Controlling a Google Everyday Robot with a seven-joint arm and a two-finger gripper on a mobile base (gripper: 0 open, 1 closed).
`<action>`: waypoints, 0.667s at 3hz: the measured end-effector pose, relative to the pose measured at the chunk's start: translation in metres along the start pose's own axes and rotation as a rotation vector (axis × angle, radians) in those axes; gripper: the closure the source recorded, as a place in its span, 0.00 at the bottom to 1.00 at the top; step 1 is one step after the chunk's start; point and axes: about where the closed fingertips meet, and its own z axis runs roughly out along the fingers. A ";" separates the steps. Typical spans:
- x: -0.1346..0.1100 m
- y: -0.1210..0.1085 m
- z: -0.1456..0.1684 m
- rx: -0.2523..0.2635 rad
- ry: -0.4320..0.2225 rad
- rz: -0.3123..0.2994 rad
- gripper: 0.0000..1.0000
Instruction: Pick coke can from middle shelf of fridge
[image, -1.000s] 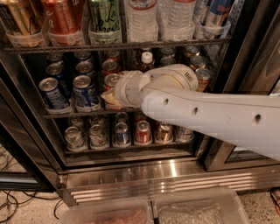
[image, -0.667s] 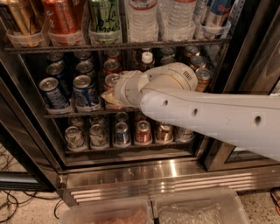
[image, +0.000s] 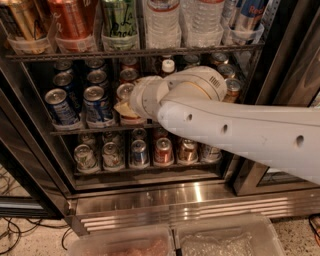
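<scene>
The fridge (image: 165, 197) stands open with its steel base at the bottom. On the middle shelf (image: 75, 130) a row of red coke cans (image: 125, 91) runs front to back, between blue cans (image: 97, 104) and a white-capped bottle (image: 168, 65). My white arm reaches in from the right. The gripper (image: 121, 108) is at the front coke can, against its right side and lower body. The wrist hides most of the gripper and the can's body; only the can's silver lid and a strip of red show.
Tall cans (image: 72, 20) and water bottles (image: 162, 20) fill the rack above. Short cans (image: 139, 153) line the lower rack. A copper can (image: 233, 89) stands at the right of the middle shelf. Two clear bins (image: 125, 244) sit below the fridge. Cables (image: 15, 232) lie at the left.
</scene>
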 end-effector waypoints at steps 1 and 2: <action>-0.022 -0.004 -0.022 0.037 -0.028 -0.010 1.00; -0.025 -0.007 -0.030 0.054 -0.031 -0.017 1.00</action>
